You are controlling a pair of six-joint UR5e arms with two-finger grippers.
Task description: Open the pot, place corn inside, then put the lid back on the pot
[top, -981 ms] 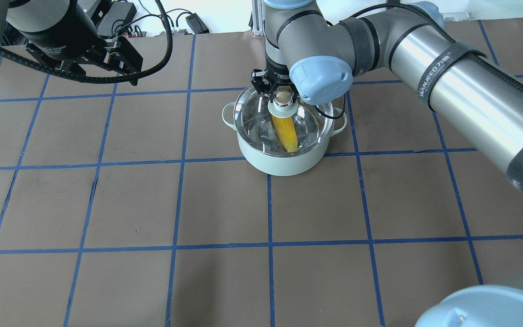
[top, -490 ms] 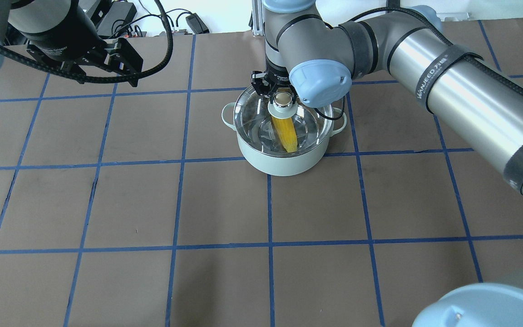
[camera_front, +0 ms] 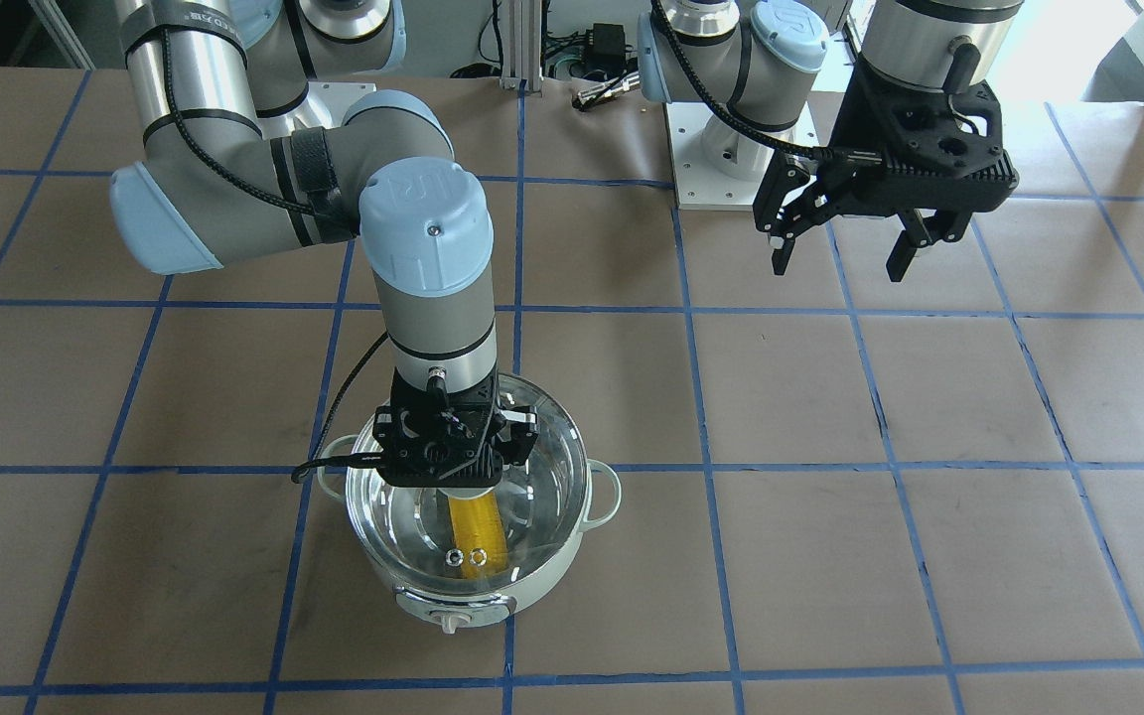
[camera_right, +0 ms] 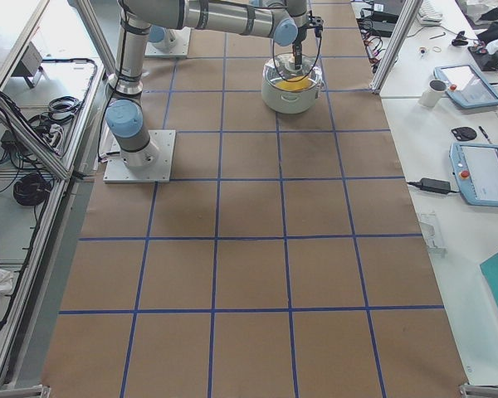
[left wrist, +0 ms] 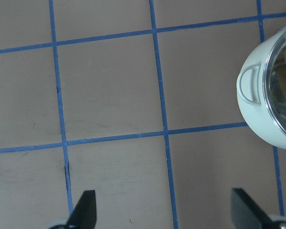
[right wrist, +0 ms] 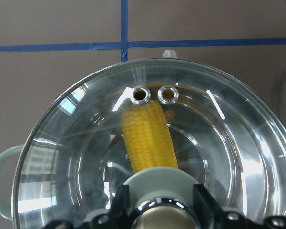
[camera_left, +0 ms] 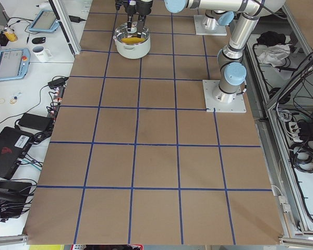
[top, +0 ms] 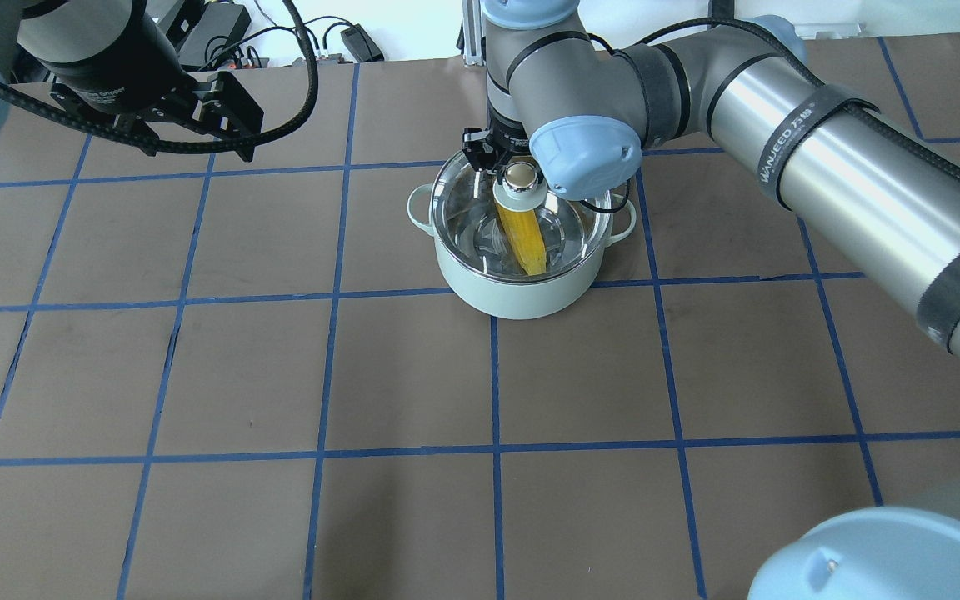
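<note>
A mint-green pot (camera_front: 547, 586) stands on the brown, blue-taped table (camera_front: 929, 556), near the middle of its width. Its control knob (camera_front: 450, 623) faces the operators' side and a loop handle (camera_front: 608, 491) juts from each flank. The clear glass lid (camera_front: 398, 521) sits on the pot's rim, with its two metal vent rings (camera_front: 452, 558) on the control-knob side. Through the glass the yellow corn (camera_front: 478, 524) is seen lying inside the pot, running from beneath the lid's pale green centre disc (right wrist: 157, 183) out to the vent rings. Directly over the lid's middle, the right gripper (camera_front: 463, 482) points straight down. Its fingers (right wrist: 121, 198) are drawn in narrow on either side of the lid's knob (top: 518, 177); whether the pads actually press on it cannot be told from any view. Farther back and well apart from the pot, on the robot's left side, the left gripper (camera_front: 840, 260) hangs above the table with its jaws spread wide, holding nothing. Its wrist camera catches only one handle and an edge of the pot at the side of the view. Behind it, the left arm's white base plate (camera_front: 701, 189) lies at the table's far edge.
</note>
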